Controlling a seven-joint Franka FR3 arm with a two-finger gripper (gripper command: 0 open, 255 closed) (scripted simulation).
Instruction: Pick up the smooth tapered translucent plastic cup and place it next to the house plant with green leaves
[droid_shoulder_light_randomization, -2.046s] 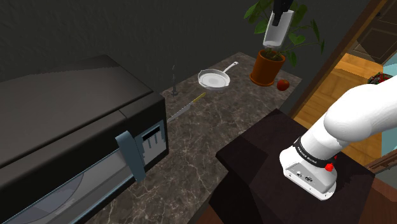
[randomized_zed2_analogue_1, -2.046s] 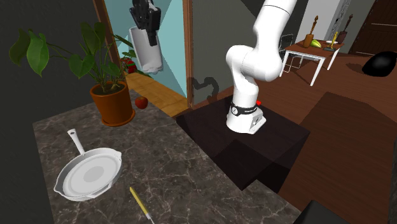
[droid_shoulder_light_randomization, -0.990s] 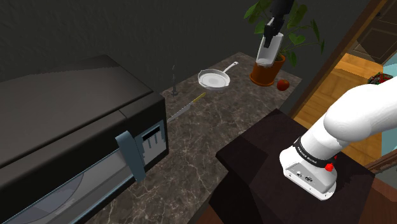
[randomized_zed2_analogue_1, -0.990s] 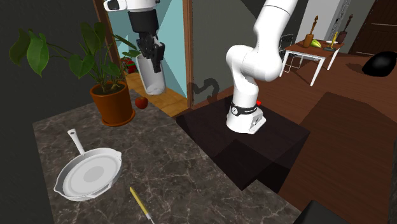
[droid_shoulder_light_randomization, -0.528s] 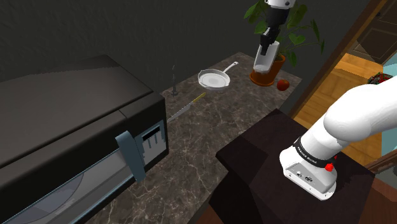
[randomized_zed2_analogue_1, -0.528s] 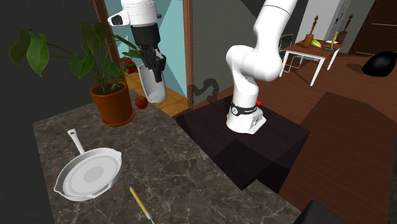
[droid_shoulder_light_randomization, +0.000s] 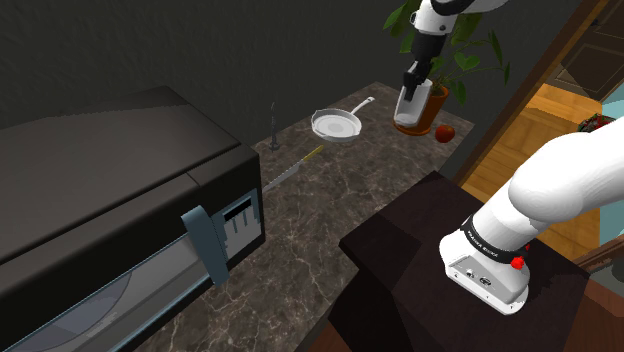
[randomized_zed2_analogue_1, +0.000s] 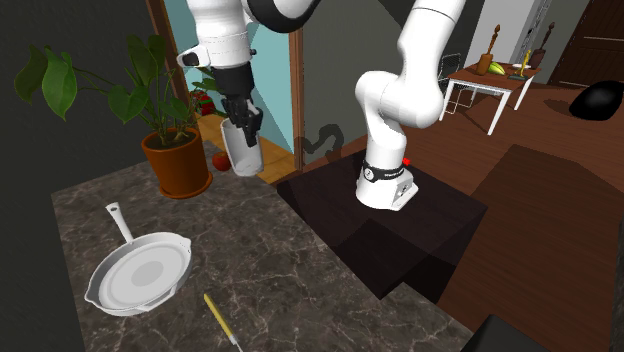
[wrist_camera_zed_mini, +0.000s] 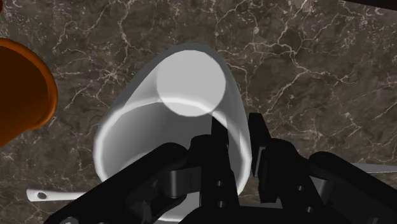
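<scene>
Gripping cup rim between fingers, orange plant pot nearby

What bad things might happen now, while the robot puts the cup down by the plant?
1. The hand pinches the cup by just one side of its rim, so the cup might tilt or slip out.
2. The orange plant pot sits close beside the cup, so a sideways drift might bump it.
3. A small red fruit lies near the pot, and a knock might roll it off the counter.
</scene>
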